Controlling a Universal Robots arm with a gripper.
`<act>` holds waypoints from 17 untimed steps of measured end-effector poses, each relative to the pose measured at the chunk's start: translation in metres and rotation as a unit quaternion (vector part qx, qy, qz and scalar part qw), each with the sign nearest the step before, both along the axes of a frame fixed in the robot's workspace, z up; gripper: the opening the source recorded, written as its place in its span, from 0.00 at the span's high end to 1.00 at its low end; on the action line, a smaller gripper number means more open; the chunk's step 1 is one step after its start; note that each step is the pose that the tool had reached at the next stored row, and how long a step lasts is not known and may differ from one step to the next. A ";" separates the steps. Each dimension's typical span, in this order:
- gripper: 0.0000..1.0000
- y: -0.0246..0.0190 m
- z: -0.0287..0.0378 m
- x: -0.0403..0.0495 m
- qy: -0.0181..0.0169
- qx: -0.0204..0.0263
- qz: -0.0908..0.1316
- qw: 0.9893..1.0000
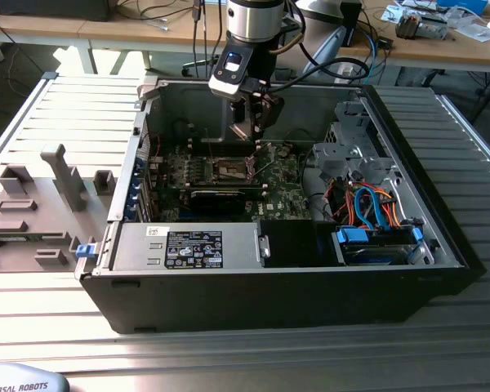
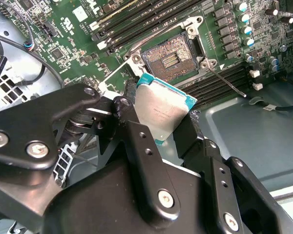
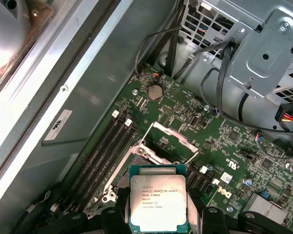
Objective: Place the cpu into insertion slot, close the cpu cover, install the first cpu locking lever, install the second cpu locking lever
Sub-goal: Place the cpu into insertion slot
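From where I stand, the arm reaches down into the open computer case (image 1: 269, 302) lying on the slatted bench (image 1: 49, 114), and its gripper (image 1: 257, 122) hangs over the green circuit board (image 3: 224, 141). In both wrist views the gripper (image 2: 161, 114) is clamped on the cpu (image 2: 161, 109), its black fingers (image 2: 132, 126) pressing on two opposite edges, silver top facing the cameras. The chip is held in the air, tilted, near the insertion slot (image 2: 170, 58) but apart from it; the socket's bare contact field lies uncovered, so nothing is seated there yet. In the first wrist view the cpu (image 3: 157, 197) sits between the finger tips, and beyond it the cpu cover (image 3: 172, 132) seems to stand raised off the socket. One thin locking lever (image 2: 227, 80) sticks out free beside the slot, unlatched. As I judge it, the work is at its very first step: the chip is picked up, while seating it, closing the cover and fastening both levers all remain undone.
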State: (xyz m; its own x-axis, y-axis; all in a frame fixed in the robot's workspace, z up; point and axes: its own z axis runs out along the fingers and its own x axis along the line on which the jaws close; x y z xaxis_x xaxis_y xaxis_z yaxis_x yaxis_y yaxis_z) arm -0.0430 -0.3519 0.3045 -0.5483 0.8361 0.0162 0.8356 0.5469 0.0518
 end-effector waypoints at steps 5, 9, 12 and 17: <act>0.46 0.0000 0.0000 0.0000 0.000 0.000 -0.001 1.000; 0.46 0.0000 0.0000 0.0000 0.000 0.000 -0.003 1.000; 0.46 0.0000 0.0000 0.0000 0.000 0.000 -0.003 1.000; 0.46 0.0000 0.0000 0.0000 0.000 0.000 -0.005 1.000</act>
State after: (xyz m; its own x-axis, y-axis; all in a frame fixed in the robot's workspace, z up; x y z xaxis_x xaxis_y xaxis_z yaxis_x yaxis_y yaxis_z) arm -0.0430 -0.3519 0.3045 -0.5402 0.8414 0.0162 0.8408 0.5388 0.0518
